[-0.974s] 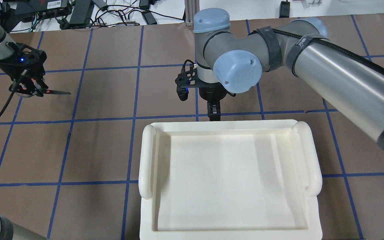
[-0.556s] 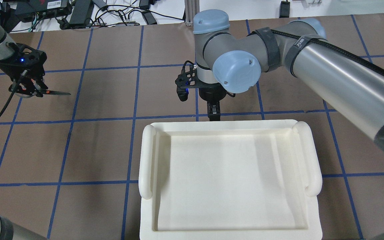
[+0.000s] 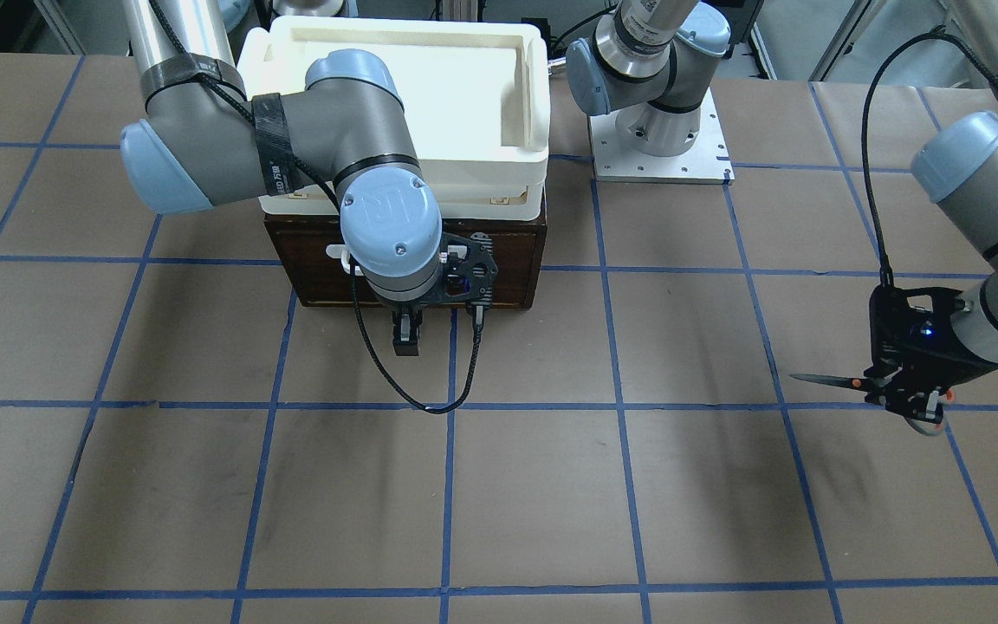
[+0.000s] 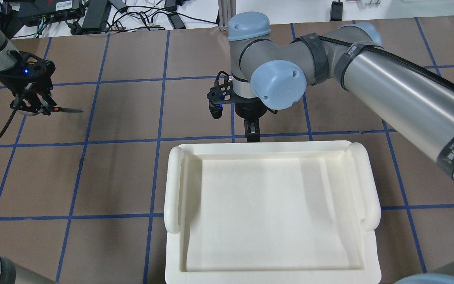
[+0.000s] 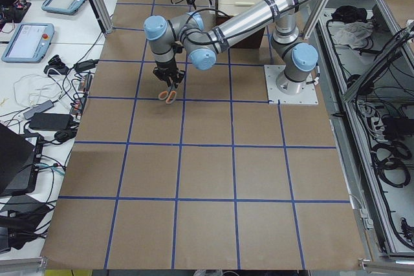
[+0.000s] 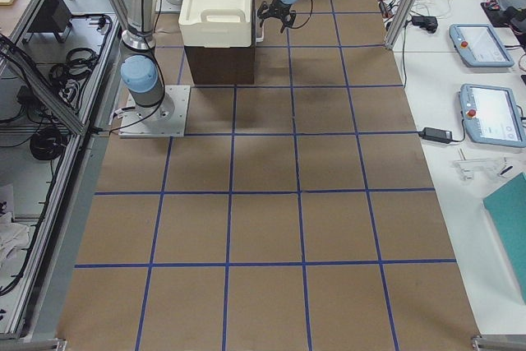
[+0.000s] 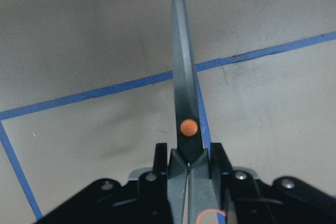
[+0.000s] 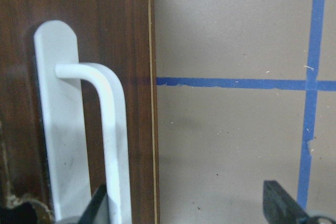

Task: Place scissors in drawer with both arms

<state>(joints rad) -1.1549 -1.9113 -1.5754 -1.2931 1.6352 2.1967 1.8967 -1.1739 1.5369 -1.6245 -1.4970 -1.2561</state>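
Observation:
My left gripper (image 4: 42,107) is shut on the handle end of the scissors (image 4: 68,110) and holds them above the table at the far left, blades level and pointing toward the middle. The left wrist view shows the dark blades and orange pivot dot of the scissors (image 7: 185,93) sticking out between the fingers. The drawer (image 3: 508,251) has a dark brown front and is closed, under the tray. My right gripper (image 3: 405,338) is open just in front of it. In the right wrist view the white bar handle (image 8: 113,129) lies just inside one fingertip (image 8: 98,205).
A cream-white plastic tray (image 4: 173,189) sits on top of the drawer cabinet (image 6: 218,63). Brown paper with a blue tape grid covers the table. Cables and power bricks (image 4: 93,15) lie beyond the far edge. The left arm's base plate (image 3: 659,143) stands beside the cabinet.
The right arm's elbow and wrist have shifted slightly; its gripper stays at the drawer front. The left gripper and scissors have barely moved.

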